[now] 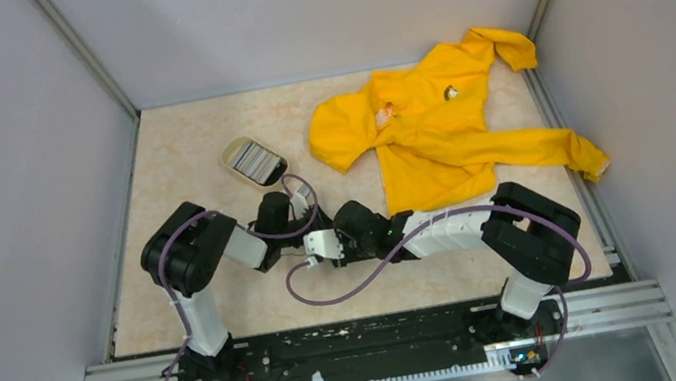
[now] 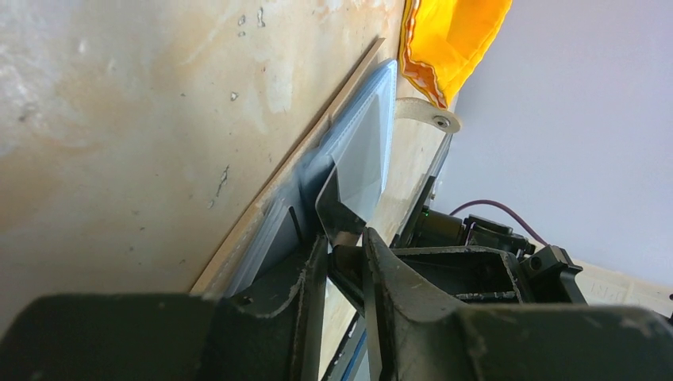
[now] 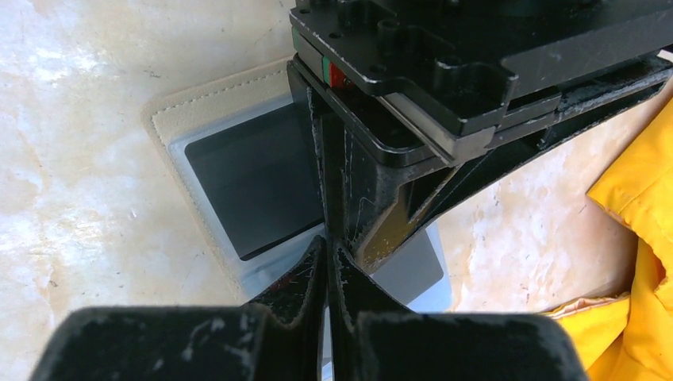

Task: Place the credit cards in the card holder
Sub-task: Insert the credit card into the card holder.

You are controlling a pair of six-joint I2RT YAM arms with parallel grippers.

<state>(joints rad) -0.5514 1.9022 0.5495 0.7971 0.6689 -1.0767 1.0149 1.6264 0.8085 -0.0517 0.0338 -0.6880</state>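
Beige card holder (image 3: 214, 99) lies flat on the table (image 3: 79, 198), dark grey card (image 3: 246, 186) showing in its clear pocket (image 3: 181, 149). Your left gripper (image 2: 343, 242) has its jaws slightly open around a thin glossy flap (image 2: 343, 198) at that pocket. Your right gripper (image 3: 329, 248) is down to a slit; what's between its jaws, can't tell.

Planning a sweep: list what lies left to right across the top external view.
Left arm's base → small beige case → yellow hoodie. The right arm overlaps the hoodie, so it is left out.
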